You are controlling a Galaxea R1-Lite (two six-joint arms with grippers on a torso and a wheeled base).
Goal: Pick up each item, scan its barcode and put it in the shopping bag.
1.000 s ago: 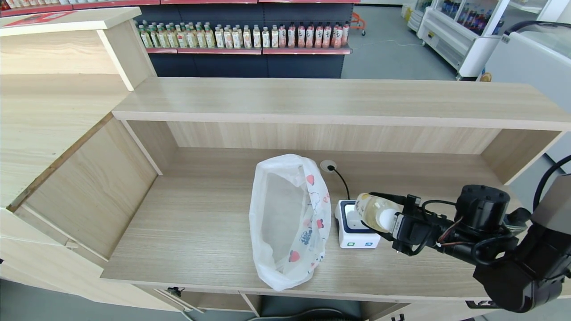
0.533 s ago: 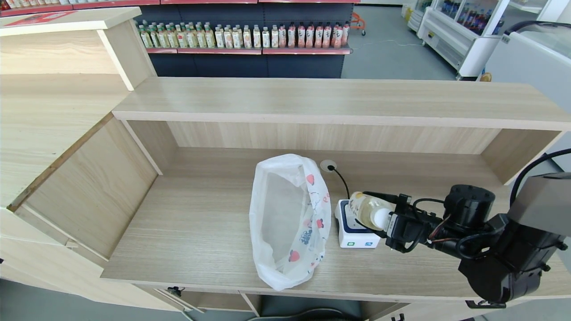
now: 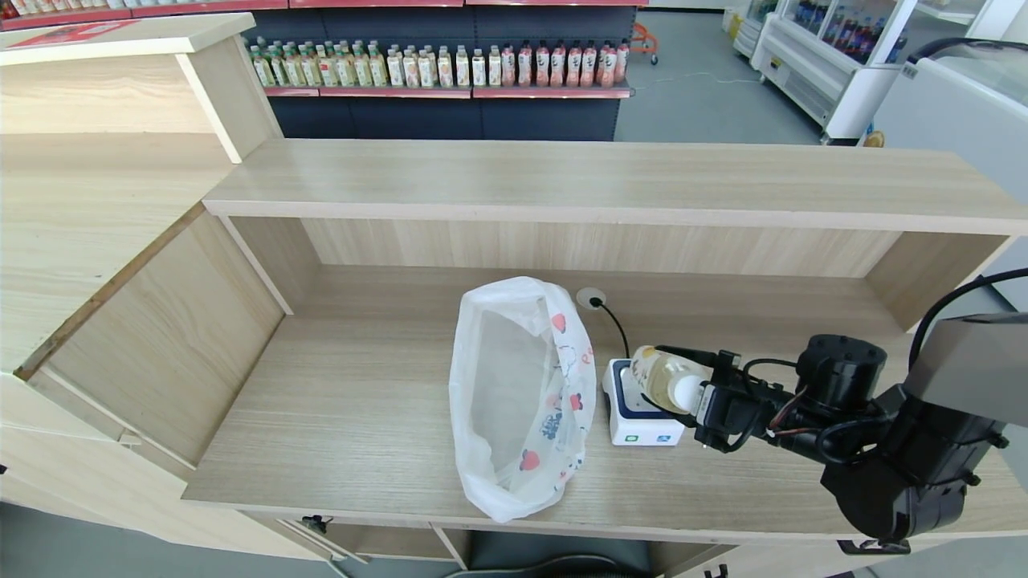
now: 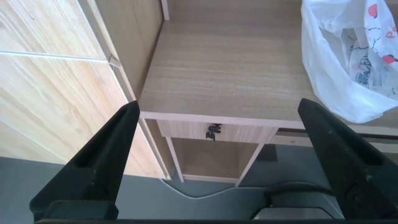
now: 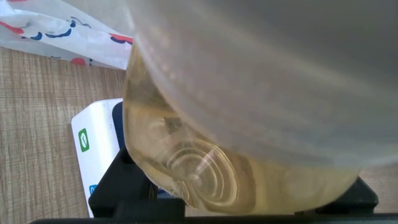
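Item: bottle (image 3: 671,381), clear plastic, filled with a pale yellow liquid, white cap. Location: held off the tabletop (image 3: 361,401), lying roughly on its side directly above the white scanner (image 3: 638,419), base pointing toward the shopping bag (image 3: 522,393), cap toward the wrist. Handling, judged: full of liquid, so moderately heavy for its size. The wall is smooth and probably slippery, and thin enough to give under a hard squeeze. The contents will slosh and shift the weight if it is tipped quickly. Not fragile, though a drop could dent it. Best hold: across the round body near mid-length, where the present grip sits. The cap end is narrower and less secure. Right end effector (image 3: 654,374): fingers closed against opposite sides of the bottle, spread only as far as the bottle's width. In the right wrist view the bottle (image 5: 249,124) sits between the dark fingers (image 5: 115,186), with the scanner (image 5: 93,143) beneath it and the bag's printed edge (image 5: 62,34) just beyond. Whether the barcode faces the scanner window cannot be told. Left end effector (image 4: 217,162): spread wide, holding nothing, hanging off the near edge of the tabletop and well apart from the bag (image 4: 348,62). Shopping bag: thin white plastic film with red and blue print, soft and without stiffness, standing slumped just beside the scanner, mouth open upward. Accessory: black cable (image 3: 617,325) running from the scanner to a port in the tabletop.
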